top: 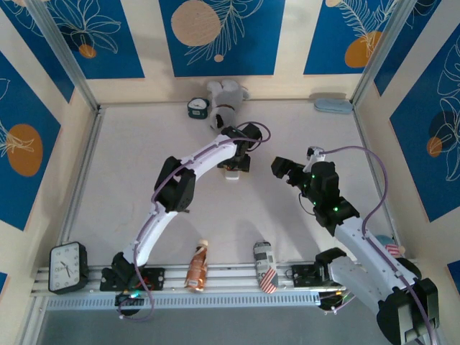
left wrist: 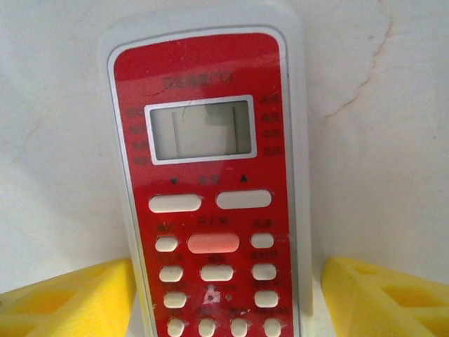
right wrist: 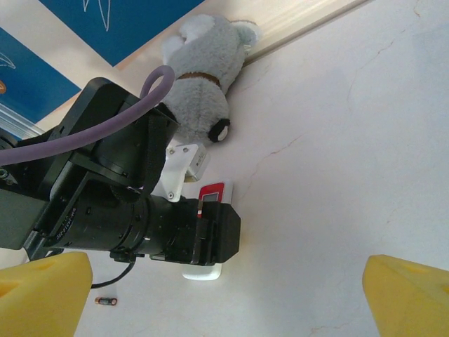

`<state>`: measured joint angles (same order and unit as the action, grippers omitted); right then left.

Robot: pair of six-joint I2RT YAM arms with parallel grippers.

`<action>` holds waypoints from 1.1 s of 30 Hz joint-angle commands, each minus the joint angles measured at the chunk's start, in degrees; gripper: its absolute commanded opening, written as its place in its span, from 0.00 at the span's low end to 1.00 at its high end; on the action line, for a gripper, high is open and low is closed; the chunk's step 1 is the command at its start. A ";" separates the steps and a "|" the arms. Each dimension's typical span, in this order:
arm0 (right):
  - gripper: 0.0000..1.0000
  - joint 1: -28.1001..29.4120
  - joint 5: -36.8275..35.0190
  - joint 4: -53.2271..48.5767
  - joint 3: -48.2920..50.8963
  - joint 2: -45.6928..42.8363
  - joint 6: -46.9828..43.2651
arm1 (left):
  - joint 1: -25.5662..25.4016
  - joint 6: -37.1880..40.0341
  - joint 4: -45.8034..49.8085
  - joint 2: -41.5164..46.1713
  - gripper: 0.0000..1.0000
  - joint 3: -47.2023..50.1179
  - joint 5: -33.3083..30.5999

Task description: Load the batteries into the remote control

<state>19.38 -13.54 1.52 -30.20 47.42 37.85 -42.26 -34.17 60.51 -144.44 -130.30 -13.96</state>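
The remote control (left wrist: 210,189) lies face up on the white table, its red panel, small screen and white buttons toward the left wrist camera. My left gripper (left wrist: 228,284) is lowered over it, one yellow finger (left wrist: 70,298) close against its left edge and the other a little off its right edge; the jaws are open around it. From above, the left gripper (top: 236,164) covers most of the remote control (top: 231,177). One of the batteries (right wrist: 105,301) lies on the table near the left arm. My right gripper (top: 284,169) hovers open and empty to the right of the remote control (right wrist: 212,191).
A grey plush toy (top: 224,97) and a small clock (top: 197,108) stand at the back wall, a pale blue object (top: 333,106) in the back right corner. At the near edge are an alarm clock (top: 68,266), a bottle (top: 197,266) and a can (top: 264,266).
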 commanded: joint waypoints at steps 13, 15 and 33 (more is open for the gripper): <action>0.99 -0.91 -0.70 -2.61 -1.93 -1.30 1.67 | 0.41 -3.38 -3.01 6.79 0.43 7.44 2.70; 0.99 -0.90 -0.22 -2.37 -1.84 -1.28 1.78 | 0.30 -4.12 -7.62 11.88 0.42 13.12 3.67; 0.99 2.76 35.36 5.25 -3.39 -0.34 4.86 | 1.64 -10.95 -68.13 64.82 0.43 71.69 22.76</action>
<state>20.93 9.39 3.49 -31.77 48.73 39.88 -41.36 -42.44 6.70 -82.72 -63.18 2.92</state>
